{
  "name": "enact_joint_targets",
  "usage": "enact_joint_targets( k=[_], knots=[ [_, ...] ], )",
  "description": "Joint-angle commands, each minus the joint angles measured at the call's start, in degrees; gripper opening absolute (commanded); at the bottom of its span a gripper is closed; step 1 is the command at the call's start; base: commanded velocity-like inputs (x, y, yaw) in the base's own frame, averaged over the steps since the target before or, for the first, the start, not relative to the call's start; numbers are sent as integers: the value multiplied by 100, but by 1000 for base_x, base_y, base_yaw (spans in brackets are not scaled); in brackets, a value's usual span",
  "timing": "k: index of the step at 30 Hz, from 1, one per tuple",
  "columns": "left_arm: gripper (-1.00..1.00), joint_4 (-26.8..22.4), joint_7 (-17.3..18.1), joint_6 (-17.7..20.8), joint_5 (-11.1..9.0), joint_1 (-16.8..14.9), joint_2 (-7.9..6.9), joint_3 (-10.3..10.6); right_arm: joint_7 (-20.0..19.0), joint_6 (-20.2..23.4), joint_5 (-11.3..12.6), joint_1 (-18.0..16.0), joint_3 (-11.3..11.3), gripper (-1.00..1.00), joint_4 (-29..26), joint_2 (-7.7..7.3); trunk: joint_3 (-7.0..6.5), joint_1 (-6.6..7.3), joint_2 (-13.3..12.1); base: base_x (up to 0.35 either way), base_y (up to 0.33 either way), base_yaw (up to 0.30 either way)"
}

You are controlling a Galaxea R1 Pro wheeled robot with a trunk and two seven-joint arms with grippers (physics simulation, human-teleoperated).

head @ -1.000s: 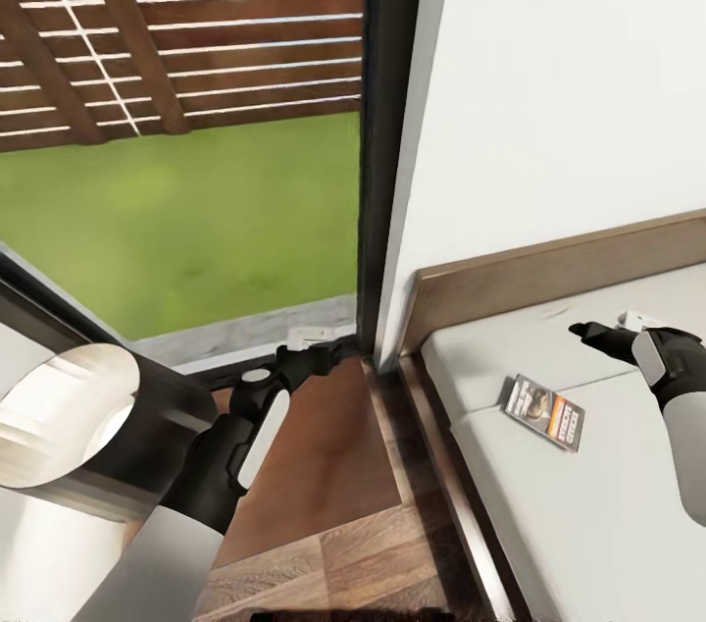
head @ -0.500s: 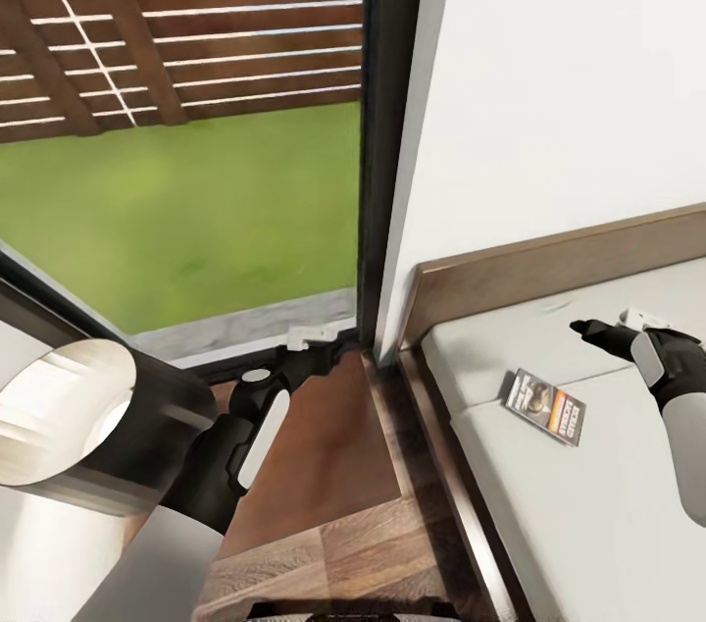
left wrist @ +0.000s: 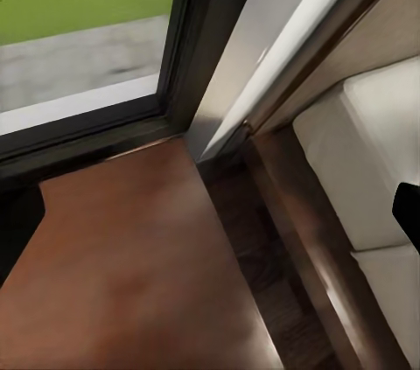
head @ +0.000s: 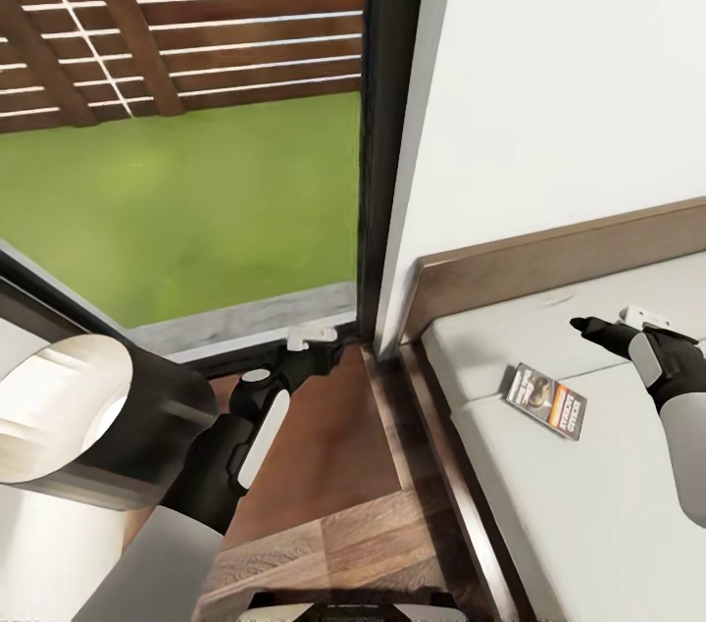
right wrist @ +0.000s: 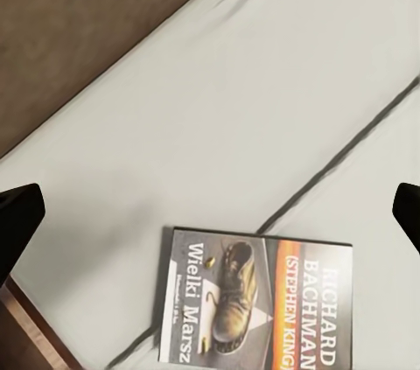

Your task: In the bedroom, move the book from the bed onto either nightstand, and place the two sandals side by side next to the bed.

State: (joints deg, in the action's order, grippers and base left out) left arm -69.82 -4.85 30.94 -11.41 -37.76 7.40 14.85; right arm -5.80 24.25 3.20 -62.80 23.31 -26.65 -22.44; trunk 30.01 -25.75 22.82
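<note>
book (head: 544, 400) lies flat on bed (head: 608, 504) mattress, thin, light, bendy; judge pinch at free edge best. right gripper (head: 600, 328) spread wide, empty, hovers just beside it.

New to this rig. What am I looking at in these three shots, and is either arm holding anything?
It is a simulated two-armed wheeled robot. The big picture comes from its head camera, looking down over both arms. The other two come from cameras by each claw. The left claw hangs over a reddish-brown nightstand below the window. The right claw hovers above the bed, just past the book, which lies flat on the mattress. The right wrist view looks straight down on the book, with dark fingertips wide apart at both edges. Both claws look open and neither holds anything.
</note>
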Motion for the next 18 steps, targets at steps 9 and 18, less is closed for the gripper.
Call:
enact_joint_targets(
  k=[9,18],
  knots=[
    [100,-6,-51,26,-58,-4,-1,9,-15,27,32,-4,26,100,-6,3,91,-3,10,0,0,0],
    [100,-11,-51,26,-56,-4,-1,9,-18,27,32,-4,26,100,-6,3,173,-3,10,0,0,0]
  ],
)
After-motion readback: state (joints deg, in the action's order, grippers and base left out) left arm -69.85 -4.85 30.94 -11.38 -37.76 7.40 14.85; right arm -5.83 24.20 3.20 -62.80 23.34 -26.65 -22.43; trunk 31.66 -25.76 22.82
